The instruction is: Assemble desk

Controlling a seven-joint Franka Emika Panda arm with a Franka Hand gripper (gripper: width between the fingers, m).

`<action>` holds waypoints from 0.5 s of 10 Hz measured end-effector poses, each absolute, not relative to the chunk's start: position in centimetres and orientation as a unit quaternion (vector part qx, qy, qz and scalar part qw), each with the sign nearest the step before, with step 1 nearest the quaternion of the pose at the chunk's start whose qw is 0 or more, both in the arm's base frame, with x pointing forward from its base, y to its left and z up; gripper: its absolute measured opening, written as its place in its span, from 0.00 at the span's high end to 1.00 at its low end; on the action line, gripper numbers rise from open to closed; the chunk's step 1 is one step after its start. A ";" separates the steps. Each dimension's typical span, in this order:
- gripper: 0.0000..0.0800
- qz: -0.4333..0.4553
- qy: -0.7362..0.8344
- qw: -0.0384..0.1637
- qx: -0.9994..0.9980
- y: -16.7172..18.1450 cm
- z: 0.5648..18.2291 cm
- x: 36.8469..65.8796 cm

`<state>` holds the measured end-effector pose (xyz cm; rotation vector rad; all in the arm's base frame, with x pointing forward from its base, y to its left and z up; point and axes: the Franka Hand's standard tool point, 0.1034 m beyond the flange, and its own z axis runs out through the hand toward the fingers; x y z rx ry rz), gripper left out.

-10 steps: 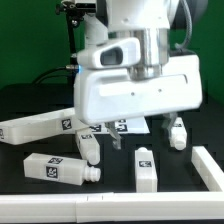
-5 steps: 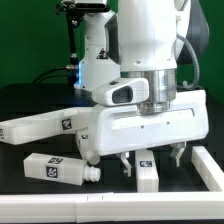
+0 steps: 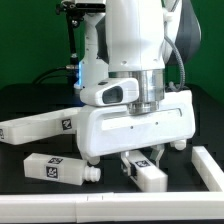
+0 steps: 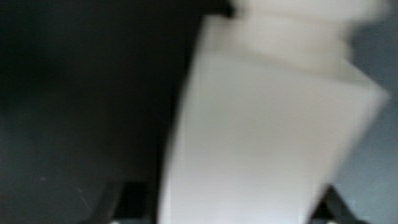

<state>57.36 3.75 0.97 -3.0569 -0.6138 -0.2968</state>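
Note:
My gripper [image 3: 150, 106] is closing on a tagged white leg low over the black table. In the wrist view the leg fills the gap between my gripper's [image 4: 231, 208] dark fingertips [image 4: 128, 205]. This leg [image 3: 150, 172] lies just below the gripper's wide white housing. Another leg [image 3: 60, 170] lies at the front on the exterior view's left. A longer, larger white part lies farther back on that side. Other legs are hidden behind the gripper.
A white border rail [image 3: 50, 208] runs along the front of the table. Another rail [image 3: 210, 168] stands at the exterior view's right. The robot's white body [image 3: 135, 40] rises above the gripper, with a dark stand [image 3: 80, 30] at the back.
My gripper has come down. It now sits lower in the exterior view and hides the legs that showed under it before.

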 end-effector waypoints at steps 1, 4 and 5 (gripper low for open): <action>0.65 -0.094 -0.183 0.007 -0.979 4.0 1.1 57.1; 0.65 -0.072 -0.129 0.017 -0.989 7.8 4.2 50.8; 0.65 -0.084 -0.131 0.016 -0.988 8.6 5.6 50.2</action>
